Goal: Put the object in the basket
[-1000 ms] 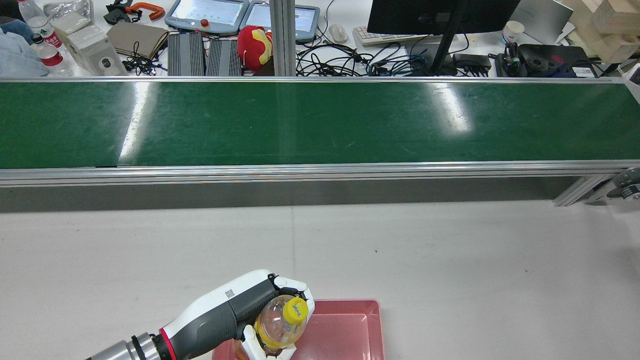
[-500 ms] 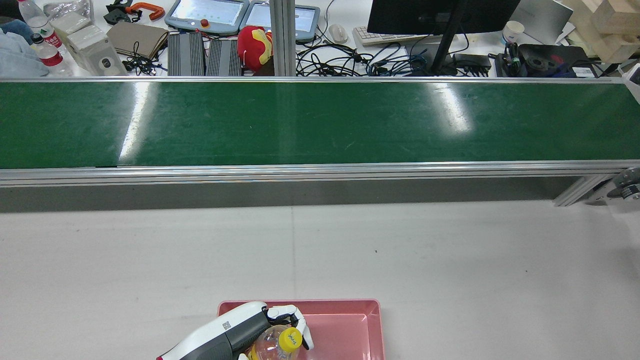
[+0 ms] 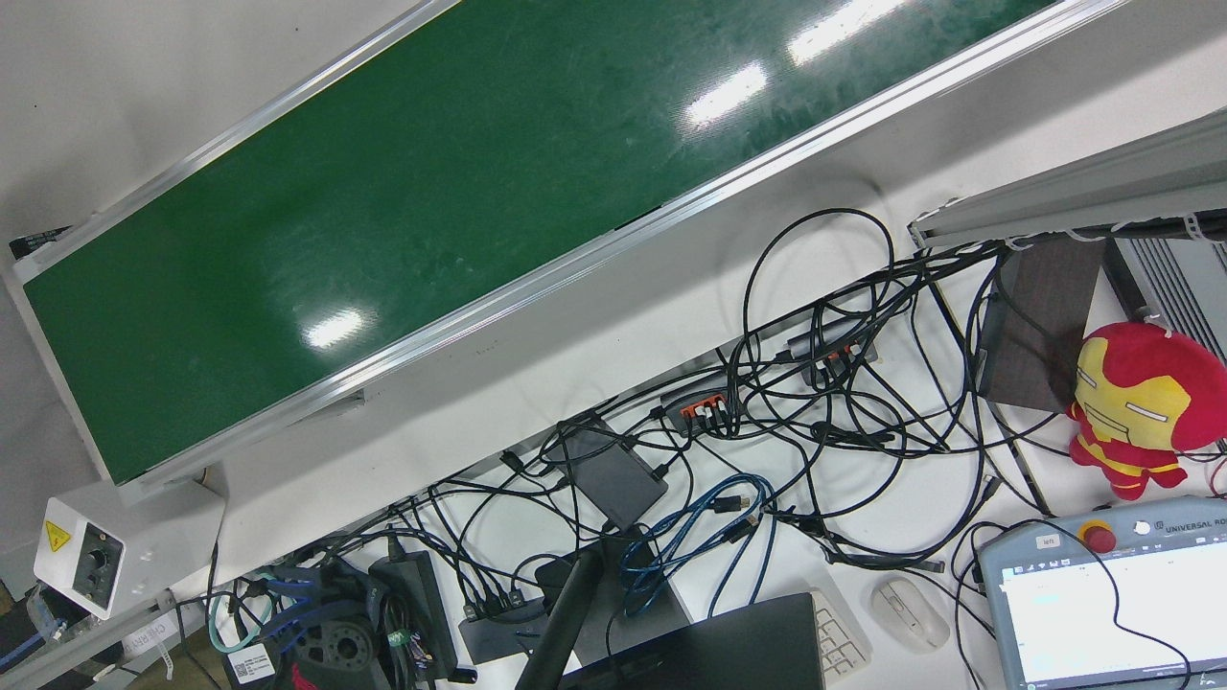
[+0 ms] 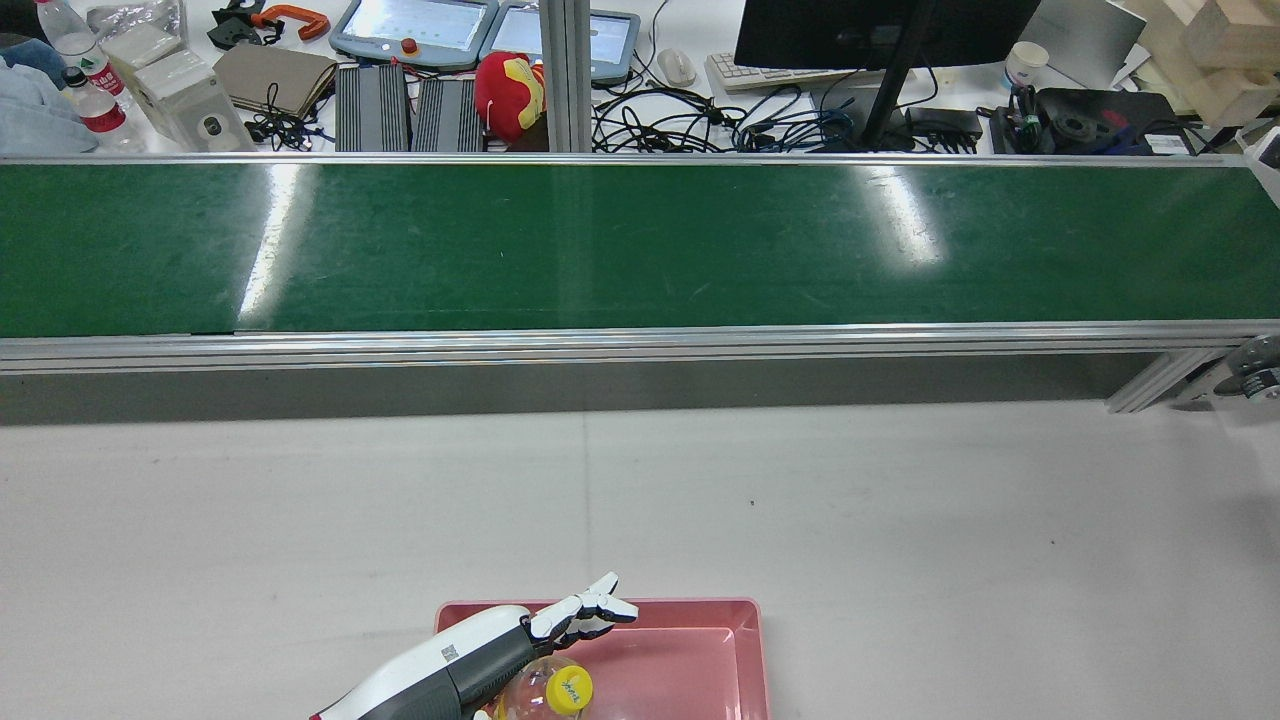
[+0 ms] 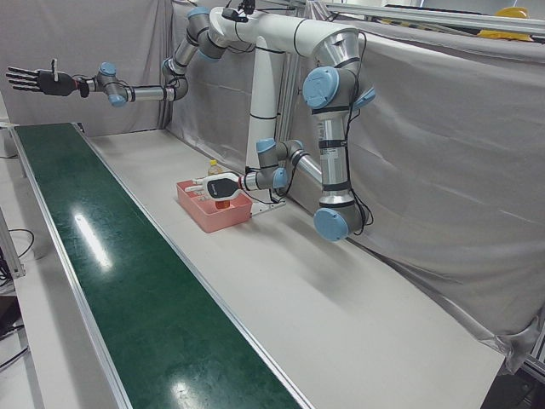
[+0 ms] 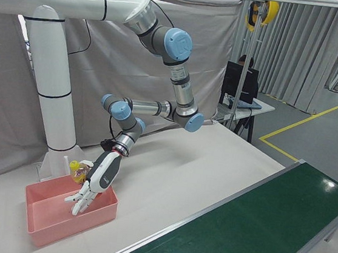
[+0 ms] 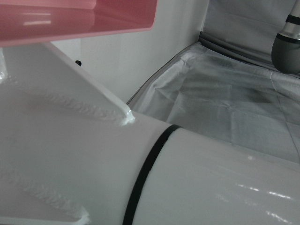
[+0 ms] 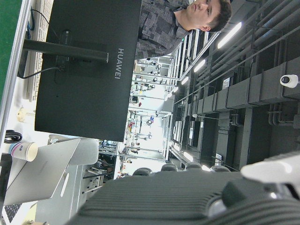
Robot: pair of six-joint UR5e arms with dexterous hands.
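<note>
A clear bottle with a yellow cap point(image 4: 548, 692) stands cap-up in the pink basket point(image 4: 700, 606) at the table's near edge. My left hand point(image 4: 500, 650) is low over the basket beside the bottle. Its fingers point(image 4: 590, 607) are stretched out straight and apart, not around the bottle. The right-front view shows this hand point(image 6: 92, 185) spread over the basket point(image 6: 54, 223), with the bottle point(image 6: 78, 170) behind its back. The left-front view shows hand point(image 5: 217, 183), bottle cap point(image 5: 214, 165) and basket point(image 5: 209, 215). My right hand point(image 5: 38, 81) is open, high over the belt's far end.
A long green conveyor belt point(image 4: 640, 245) with aluminium rails runs across the station beyond the white table point(image 4: 900, 520). Behind it is a desk with cables point(image 3: 815, 383), a monitor, tablets and a red plush toy point(image 3: 1136, 407). The arms' pedestal point(image 5: 264, 111) stands by the basket.
My left hand came down toward the basket holding the bottle, then opened its fingers. The bottle now stands in the basket outside the grasp.
</note>
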